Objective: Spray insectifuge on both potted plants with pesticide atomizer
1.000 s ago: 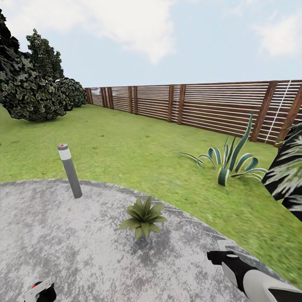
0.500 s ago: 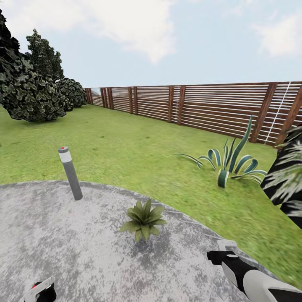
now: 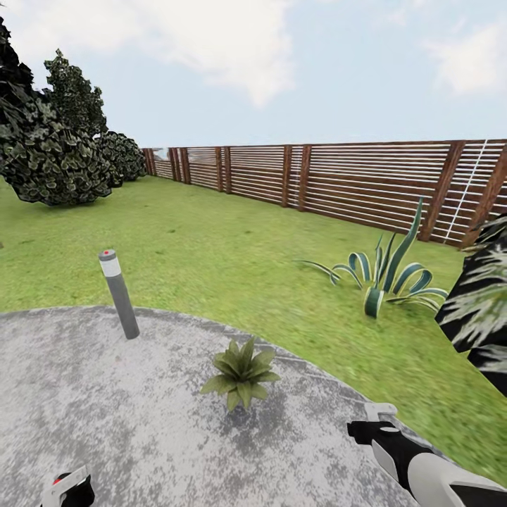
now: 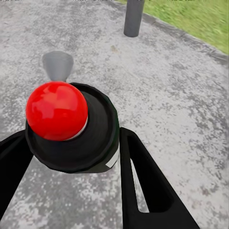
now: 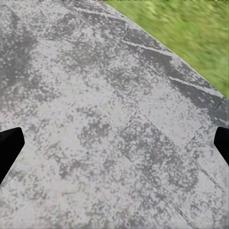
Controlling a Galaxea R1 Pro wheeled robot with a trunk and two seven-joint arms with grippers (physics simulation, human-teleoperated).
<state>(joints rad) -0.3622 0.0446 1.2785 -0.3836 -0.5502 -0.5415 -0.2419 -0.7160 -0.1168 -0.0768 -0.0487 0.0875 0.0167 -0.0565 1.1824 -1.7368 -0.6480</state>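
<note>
1. Small green pointed-leaf potted plant (image 3: 241, 371).
2. Mottled grey stone paving (image 3: 141, 422).
3. Brown horizontal-slat wooden fence (image 3: 366, 179).
4. Black atomizer bottle (image 4: 78, 136) with glossy red round cap.
5. Blue-green, pale-striped agave (image 3: 384, 278).

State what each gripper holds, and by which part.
The left gripper grips the pesticide atomizer, fingers on either side of its black body below the red top. The right gripper is open, holding nothing.

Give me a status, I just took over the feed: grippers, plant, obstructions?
Left gripper shut on atomizer, red cap up. Right gripper open over paving. One potted plant dead ahead on the slabs. Bollard off left, not blocking.
</note>
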